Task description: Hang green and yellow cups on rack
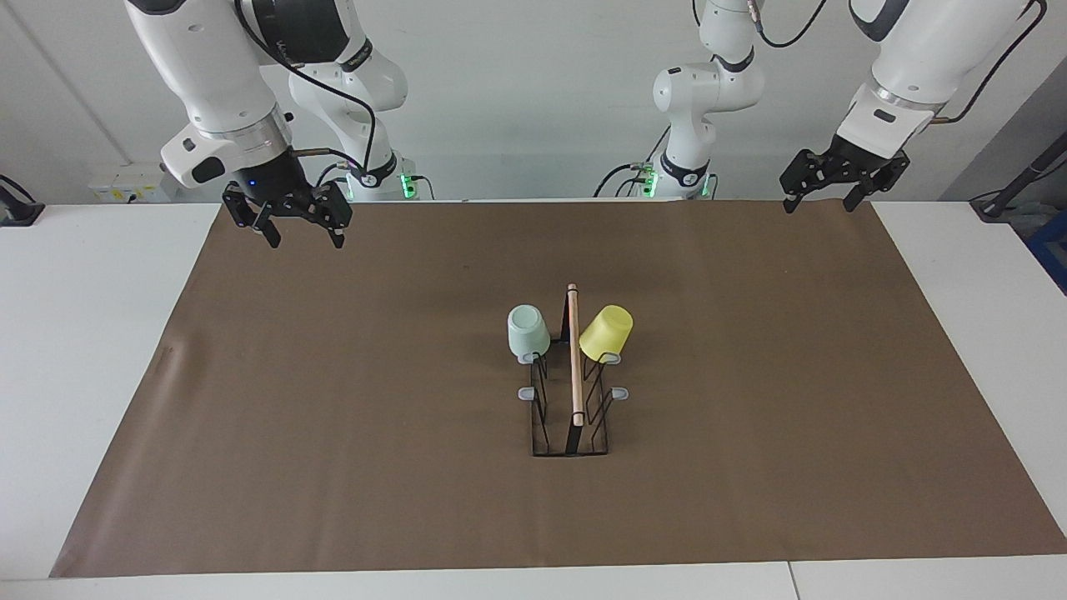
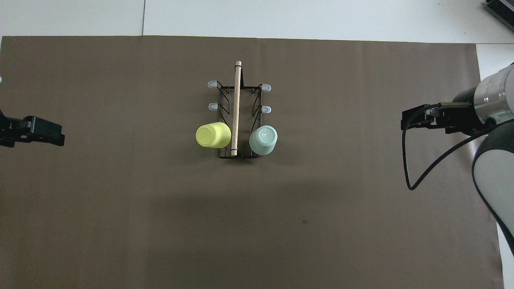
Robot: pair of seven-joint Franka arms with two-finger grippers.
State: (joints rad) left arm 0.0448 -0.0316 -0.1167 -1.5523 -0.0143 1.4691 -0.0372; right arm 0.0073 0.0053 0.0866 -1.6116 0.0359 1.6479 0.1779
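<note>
The black wire rack (image 1: pixel 539 421) (image 2: pixel 223 96) with a wooden rod along its top stands mid-mat. The pale green cup (image 1: pixel 528 331) (image 2: pixel 263 140) and the yellow cup (image 1: pixel 606 332) (image 2: pixel 213 135) hang bottom-up on the two pegs nearest the robots, one on each side of the rod. My right gripper (image 1: pixel 305 240) (image 2: pixel 403 121) hovers open and empty over the mat's corner at the right arm's end. Over the mat's corner at the left arm's end, my left gripper (image 1: pixel 819 207) (image 2: pixel 61 137) is also open and empty. Both are well apart from the rack.
A brown mat (image 1: pixel 333 417) (image 2: pixel 120 220) covers most of the white table (image 1: pixel 83 333). Other grey-tipped pegs (image 1: pixel 527 393) (image 2: pixel 212 84) on the rack carry nothing. A black cable (image 2: pixel 407 160) loops off the right arm.
</note>
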